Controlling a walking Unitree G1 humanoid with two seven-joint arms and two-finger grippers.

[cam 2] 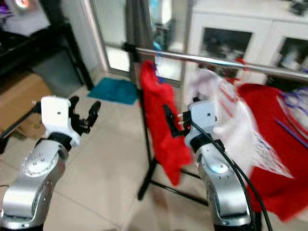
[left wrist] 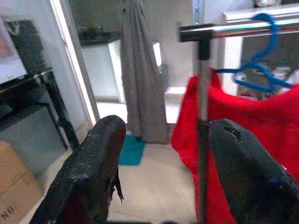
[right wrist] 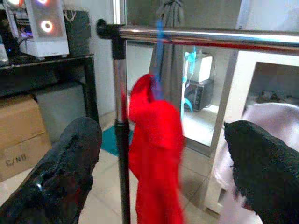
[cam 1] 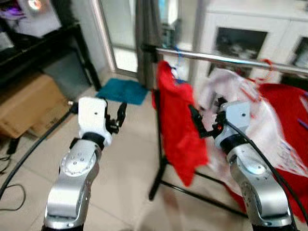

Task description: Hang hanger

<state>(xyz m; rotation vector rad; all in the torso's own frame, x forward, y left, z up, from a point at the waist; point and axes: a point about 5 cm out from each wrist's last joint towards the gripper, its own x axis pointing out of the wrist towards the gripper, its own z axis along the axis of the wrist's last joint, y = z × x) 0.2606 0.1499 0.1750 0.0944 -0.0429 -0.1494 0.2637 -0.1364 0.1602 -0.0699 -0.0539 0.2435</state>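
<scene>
Rail (cam 1: 231,58) horiz; blue hanger (left wrist: 256,70) hooked, hangs down.

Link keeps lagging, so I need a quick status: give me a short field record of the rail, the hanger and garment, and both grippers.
rail: chrome bar on a black stand, running across in front of the white cabinet
hanger: blue hanger hooked over the rail near its end post
garment: red garment draped on that hanger
other clothes: white garment and more red cloth further along the rail
left gripper: open, empty, raised left of the stand
right gripper: open, empty, close to the red garment
floor: teal mat, cardboard box
</scene>
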